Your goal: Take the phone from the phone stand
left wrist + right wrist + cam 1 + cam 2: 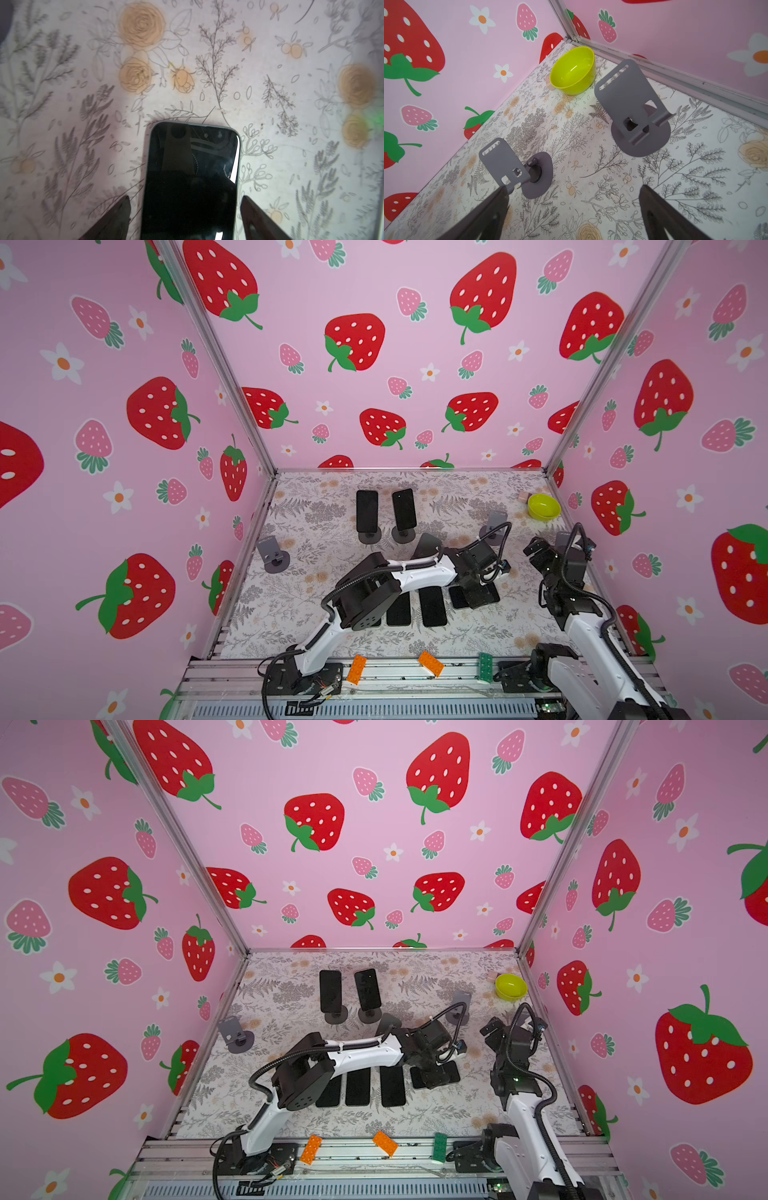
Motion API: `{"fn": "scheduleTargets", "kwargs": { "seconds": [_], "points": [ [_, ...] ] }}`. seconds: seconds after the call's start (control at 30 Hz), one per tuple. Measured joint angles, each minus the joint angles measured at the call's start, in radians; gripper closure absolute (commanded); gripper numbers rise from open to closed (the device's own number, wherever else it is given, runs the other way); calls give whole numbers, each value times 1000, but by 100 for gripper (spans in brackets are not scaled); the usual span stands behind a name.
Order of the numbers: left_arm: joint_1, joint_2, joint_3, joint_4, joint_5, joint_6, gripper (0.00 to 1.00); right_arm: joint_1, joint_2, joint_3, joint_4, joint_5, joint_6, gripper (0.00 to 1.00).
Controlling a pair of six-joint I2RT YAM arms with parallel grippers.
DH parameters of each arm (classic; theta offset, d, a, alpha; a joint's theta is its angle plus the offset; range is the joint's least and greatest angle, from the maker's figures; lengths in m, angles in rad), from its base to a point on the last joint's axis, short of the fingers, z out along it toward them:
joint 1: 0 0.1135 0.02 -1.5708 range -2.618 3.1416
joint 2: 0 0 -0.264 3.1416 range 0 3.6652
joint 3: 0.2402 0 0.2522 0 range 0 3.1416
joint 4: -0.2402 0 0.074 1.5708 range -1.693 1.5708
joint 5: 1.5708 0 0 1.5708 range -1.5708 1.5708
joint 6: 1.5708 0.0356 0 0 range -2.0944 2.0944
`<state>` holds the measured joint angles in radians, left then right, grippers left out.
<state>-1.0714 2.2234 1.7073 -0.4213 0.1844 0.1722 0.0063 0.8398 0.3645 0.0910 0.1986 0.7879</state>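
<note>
Floral-print tabletop (270, 62) bears the black glass-faced phone (191, 166), my left claw (185, 199) parted astride it: likely set-down step, next lift clear.

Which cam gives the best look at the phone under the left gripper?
Left wrist: the phone lies flat, screen up, between the left gripper's open jaws, with a gap on each side. In both top views that gripper hides most of it; only the edges show. The right wrist view does not show it.
</note>
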Motion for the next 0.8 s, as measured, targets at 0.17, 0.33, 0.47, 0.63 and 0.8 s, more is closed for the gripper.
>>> {"fn": "scheduleTargets", "kwargs": {
  "seconds": [0.17, 0.33, 0.47, 0.63, 0.8],
  "points": [
    [36, -176, -72, 39, 10, -42, 12, 0, 115, 61, -103, -24, 57, 0],
    [39, -363, -146, 108, 2, -59, 11, 29, 254, 183, -266, -77, 149, 0],
    [66, -500, -229, 150, -12, -93, 11, 143, 351, 248, -358, -140, 217, 0],
    [190, -613, -339, 175, -68, -177, 11, 295, 421, 263, -438, -225, 317, 0],
    [298, -729, -484, 177, -154, -261, 8, 362, 448, 263, -513, -317, 406, 0]
  ]
}}
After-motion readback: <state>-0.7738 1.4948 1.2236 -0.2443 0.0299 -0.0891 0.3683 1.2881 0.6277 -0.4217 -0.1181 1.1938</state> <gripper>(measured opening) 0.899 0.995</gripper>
